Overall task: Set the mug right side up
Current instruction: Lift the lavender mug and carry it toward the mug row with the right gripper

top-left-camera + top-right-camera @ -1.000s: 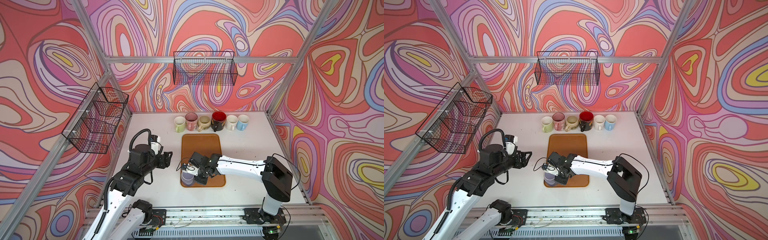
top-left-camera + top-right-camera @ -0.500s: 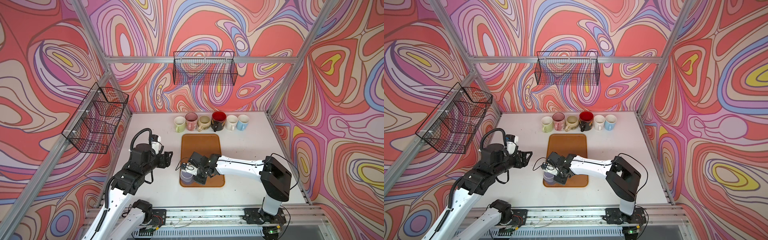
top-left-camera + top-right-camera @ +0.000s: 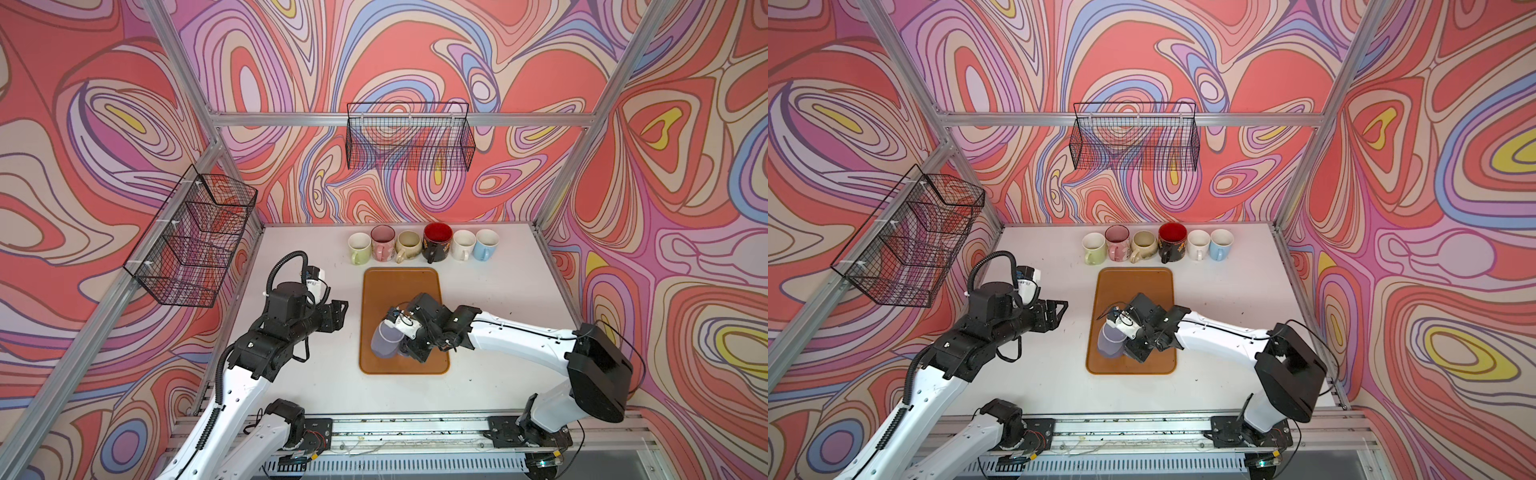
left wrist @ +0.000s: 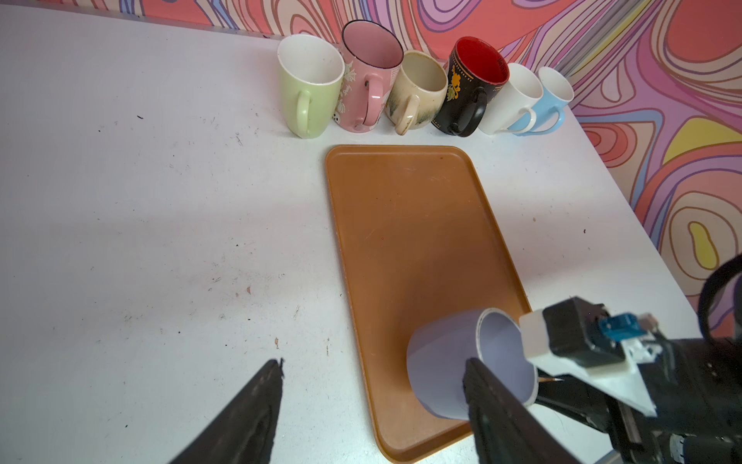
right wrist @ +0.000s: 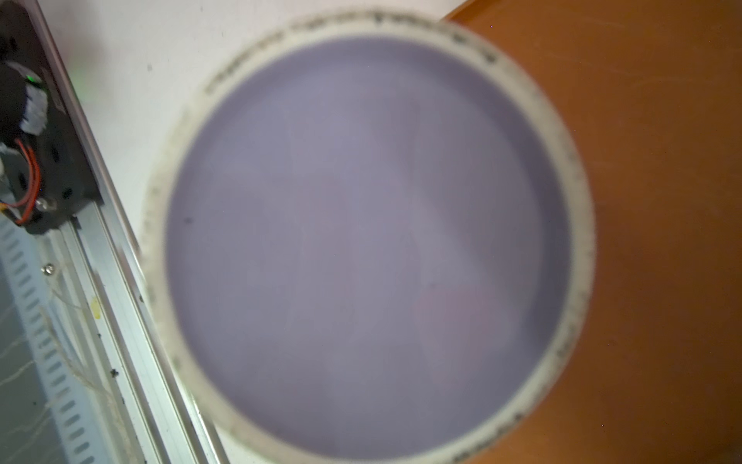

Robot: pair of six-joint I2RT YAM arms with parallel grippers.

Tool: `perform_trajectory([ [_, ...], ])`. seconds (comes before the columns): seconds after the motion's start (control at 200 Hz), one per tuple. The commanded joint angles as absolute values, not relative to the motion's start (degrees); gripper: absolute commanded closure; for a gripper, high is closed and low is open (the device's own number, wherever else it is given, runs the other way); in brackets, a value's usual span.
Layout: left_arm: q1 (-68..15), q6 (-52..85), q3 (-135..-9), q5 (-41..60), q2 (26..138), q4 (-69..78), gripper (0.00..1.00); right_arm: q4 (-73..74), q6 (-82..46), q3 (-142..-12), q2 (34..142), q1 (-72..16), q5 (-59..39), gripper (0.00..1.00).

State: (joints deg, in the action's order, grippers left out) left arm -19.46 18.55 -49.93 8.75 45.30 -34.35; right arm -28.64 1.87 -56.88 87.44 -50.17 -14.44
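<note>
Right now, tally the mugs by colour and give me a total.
green mug: 1
pink mug: 1
beige mug: 1
black mug, red inside: 1
white mug: 1
light blue mug: 1
lavender mug: 1
Total: 7

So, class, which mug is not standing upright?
The lavender mug, tipped sideways above the brown tray; the six others stand upright in a row by the wall.
</note>
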Motion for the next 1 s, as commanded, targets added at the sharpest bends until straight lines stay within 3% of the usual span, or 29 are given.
perform_trajectory([
  [0.0, -19.61, 20.24, -51.91, 9.93, 45.11, -32.81, 0.26, -20.06, -4.16, -54.4, 82.69, -46.25, -22.18, 1.0],
  [0.456, -19.67, 31.85, -43.81, 21.54, 47.24, -15.59, 0.26, -1.41, -19.77, -46.1, 72.71, -32.11, -37.8, 1.0],
  [0.796, -20.32, 43.5, -33.32, 34.14, 52.52, 16.42, 0.3, 14.61, -31.58, -43.74, 68.93, -25.06, -44.3, 1.0],
  [0.997, -24.86, 47.26, -31.55, 35.73, 59.34, 32.31, 0.36, 30.33, -42.15, -42.62, 71.0, -22.14, -48.89, 1.0],
])
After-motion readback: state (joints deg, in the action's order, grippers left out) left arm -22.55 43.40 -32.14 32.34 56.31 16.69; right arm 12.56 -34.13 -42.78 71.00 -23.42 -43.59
